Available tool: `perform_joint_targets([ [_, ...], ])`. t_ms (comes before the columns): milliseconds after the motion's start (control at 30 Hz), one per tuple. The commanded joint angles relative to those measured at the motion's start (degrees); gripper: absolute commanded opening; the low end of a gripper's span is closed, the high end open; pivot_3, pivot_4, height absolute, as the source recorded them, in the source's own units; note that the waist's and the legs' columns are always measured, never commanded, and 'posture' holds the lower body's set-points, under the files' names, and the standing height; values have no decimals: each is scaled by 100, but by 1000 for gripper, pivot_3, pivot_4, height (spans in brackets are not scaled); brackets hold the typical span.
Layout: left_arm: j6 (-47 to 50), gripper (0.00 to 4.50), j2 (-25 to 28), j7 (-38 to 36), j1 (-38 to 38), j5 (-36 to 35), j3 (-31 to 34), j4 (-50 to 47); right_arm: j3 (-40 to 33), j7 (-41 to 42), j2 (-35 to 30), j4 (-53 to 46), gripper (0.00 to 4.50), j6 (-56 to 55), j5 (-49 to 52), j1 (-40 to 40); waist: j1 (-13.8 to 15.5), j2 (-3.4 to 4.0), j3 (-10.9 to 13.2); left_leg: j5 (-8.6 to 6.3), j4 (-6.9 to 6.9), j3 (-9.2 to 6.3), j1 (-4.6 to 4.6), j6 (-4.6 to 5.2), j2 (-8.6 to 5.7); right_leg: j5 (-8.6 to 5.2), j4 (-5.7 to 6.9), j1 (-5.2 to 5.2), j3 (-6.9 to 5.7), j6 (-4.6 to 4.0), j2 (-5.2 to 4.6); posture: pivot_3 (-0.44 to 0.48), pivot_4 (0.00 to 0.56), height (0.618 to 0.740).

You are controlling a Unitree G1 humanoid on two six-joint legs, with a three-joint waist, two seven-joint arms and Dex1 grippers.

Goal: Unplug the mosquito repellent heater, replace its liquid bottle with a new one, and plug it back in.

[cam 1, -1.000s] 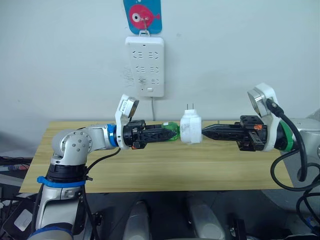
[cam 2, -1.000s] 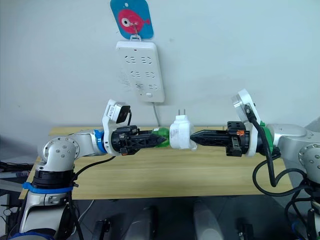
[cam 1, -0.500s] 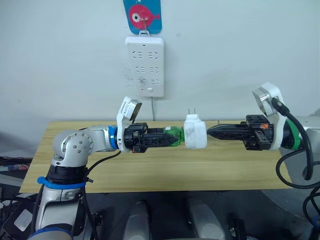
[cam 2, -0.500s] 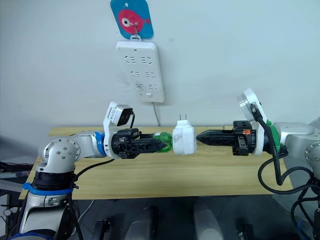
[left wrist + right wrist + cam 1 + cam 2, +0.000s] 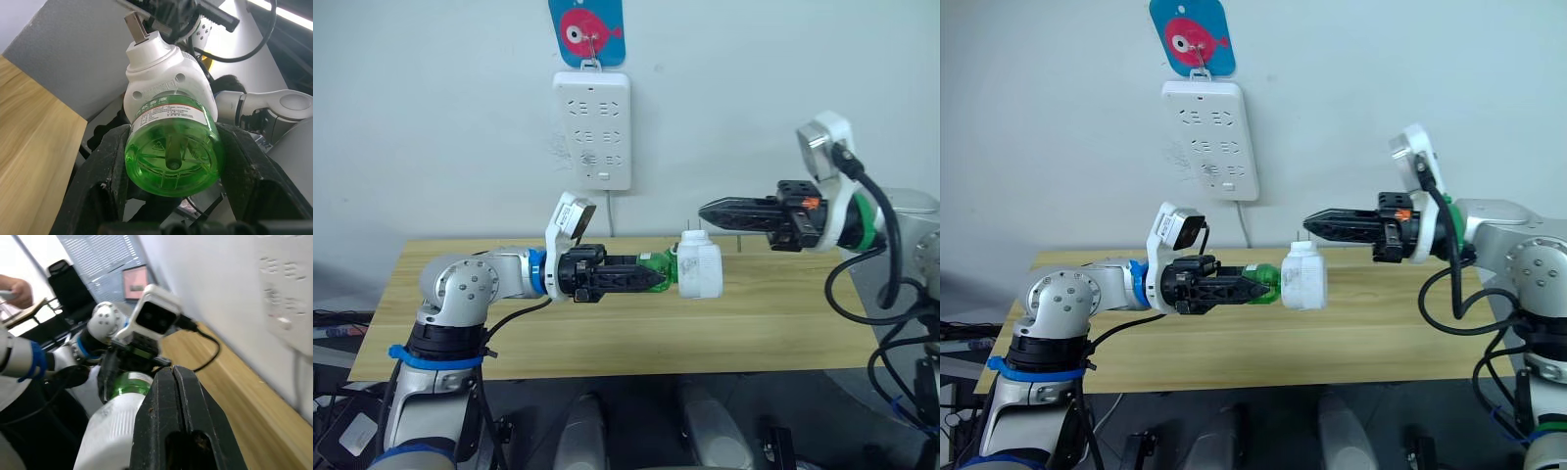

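My left gripper has its jaws clamped on the green liquid bottle, one on each side of its body in the left wrist view. The bottle is screwed into the mosquito repellent heater, so the whole assembly hangs out sideways from that grip, above the counter and clear of it. The heater's two metal prongs point upward, and the unit is well below and to the right of the power strip on the wall.

My right gripper sits above and just right of the heater, apart from it, jaws closed together on nothing — the right wrist view shows the two fingers pressed flat against each other with the white body beneath them.

I judge the bottle is fitted and the step in hand is getting the heater back into a socket. To do that well, I'd take the white body with the right jaws across its flat sides, leaving the prongs free, and only release the left grip once the right one is firm — the bottle is the only thing carrying the unit now. Then turn the prongs toward the wall and line them square with a two-slot socket before pushing, or the hanging strip may swing.
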Motion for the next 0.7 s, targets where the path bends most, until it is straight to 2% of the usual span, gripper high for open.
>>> perform_joint_targets([
  [33, -13, 2318, -52, -74, -80, -220, 60, -168, 49, 180, 62, -140, 0, -44, -117, -59, -2, 0, 0, 0, 0, 1, 0, 0, 0, 0, 0, 0, 1, 0, -1, -203, 204, 736],
  [233, -39, 2318, -71, -44, -39, -252, 62, -217, 310, 340, 273, -47, 0, -233, -580, -48, -26, 0, 0, 0, 0, 0, 0, 0, 0, 0, 2, 0, 0, 0, 0, -200, 203, 736],
  [567, -64, 2318, -91, -45, -10, -257, 86, -212, 202, 394, 364, 47, 0, -244, -886, 14, -26, 1, 0, 0, 0, 0, 0, 0, 0, 0, 3, 0, 0, 0, 0, -202, 201, 736],
  [700, -18, 2318, -51, -94, 16, -319, 92, -272, 154, -24, 562, 347, 0, -427, -1294, 216, -27, 1, -1, 0, 1, -1, 1, 0, 0, 0, 3, 0, -1, 0, 0, -202, 201, 736],
])
